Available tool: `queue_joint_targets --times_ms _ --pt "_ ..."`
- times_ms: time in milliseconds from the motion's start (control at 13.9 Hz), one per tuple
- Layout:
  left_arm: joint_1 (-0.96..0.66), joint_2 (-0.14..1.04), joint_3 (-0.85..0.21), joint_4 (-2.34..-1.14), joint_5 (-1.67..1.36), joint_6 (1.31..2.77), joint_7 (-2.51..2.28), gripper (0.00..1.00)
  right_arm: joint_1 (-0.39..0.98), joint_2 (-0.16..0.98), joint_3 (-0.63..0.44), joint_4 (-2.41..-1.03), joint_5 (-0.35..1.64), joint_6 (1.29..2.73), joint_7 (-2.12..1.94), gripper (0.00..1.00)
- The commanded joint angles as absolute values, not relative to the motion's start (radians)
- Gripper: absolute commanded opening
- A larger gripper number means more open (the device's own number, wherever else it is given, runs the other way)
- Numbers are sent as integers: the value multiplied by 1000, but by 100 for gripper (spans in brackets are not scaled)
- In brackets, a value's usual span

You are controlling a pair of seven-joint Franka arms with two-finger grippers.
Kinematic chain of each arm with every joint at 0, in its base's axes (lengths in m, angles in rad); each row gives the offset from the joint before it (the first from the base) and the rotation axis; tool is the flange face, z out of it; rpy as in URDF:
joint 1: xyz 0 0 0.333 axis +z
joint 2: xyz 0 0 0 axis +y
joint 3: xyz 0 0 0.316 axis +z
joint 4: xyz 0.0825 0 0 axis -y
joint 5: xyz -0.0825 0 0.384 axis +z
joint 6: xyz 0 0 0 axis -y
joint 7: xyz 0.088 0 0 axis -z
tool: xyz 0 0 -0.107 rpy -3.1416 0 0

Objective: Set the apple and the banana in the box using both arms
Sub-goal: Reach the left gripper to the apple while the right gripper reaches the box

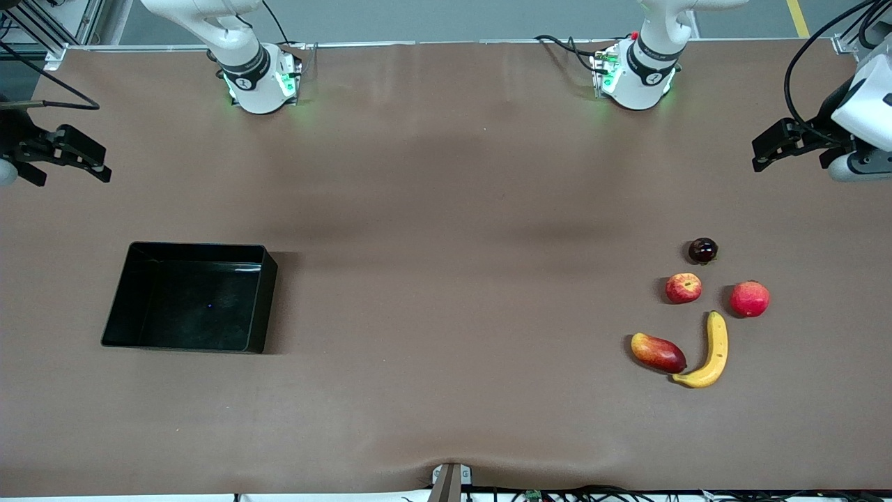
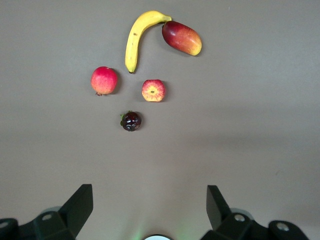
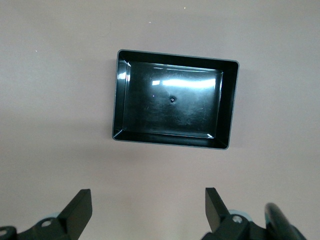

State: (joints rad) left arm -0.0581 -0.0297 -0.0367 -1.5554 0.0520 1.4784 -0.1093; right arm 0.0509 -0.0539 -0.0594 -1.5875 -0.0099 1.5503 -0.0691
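The apple (image 1: 683,287) lies on the brown table toward the left arm's end, and shows in the left wrist view (image 2: 153,90). The yellow banana (image 1: 714,348) lies nearer the front camera than the apple; it also shows in the left wrist view (image 2: 137,40). The black box (image 1: 268,300) stands empty toward the right arm's end and shows in the right wrist view (image 3: 227,110). My left gripper (image 1: 758,155) (image 2: 150,200) is open and empty over bare table at its end. My right gripper (image 1: 104,164) (image 3: 148,202) is open and empty over bare table at its end.
A pinkish-red round fruit (image 1: 749,298) lies beside the apple. A red-yellow mango-like fruit (image 1: 657,352) touches the banana's tip. A small dark fruit (image 1: 702,249) lies farther from the front camera than the apple. Brown table stretches between the fruits and the box.
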Motion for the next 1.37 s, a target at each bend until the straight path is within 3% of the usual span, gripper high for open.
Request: queue_joint_targets --times_ms 0,504,1008,1295 --pt "-61 -14 -35 -1528 67 1454 -106 100 54 -80 -61 -1611 -29 1555 -80 100" --pt "-52 150 -35 -1497 66 1460 -90 100 49 -71 -64 -1602 -29 1554 -81 100" --pt "3 216 -32 -1818 63 1972 -200 100 26 21 -67 -1551 -29 1569 -84 100" --pt "2 319 -32 -1825 63 2017 -313 100 -12 106 -69 -1545 -31 1606 -87 100"
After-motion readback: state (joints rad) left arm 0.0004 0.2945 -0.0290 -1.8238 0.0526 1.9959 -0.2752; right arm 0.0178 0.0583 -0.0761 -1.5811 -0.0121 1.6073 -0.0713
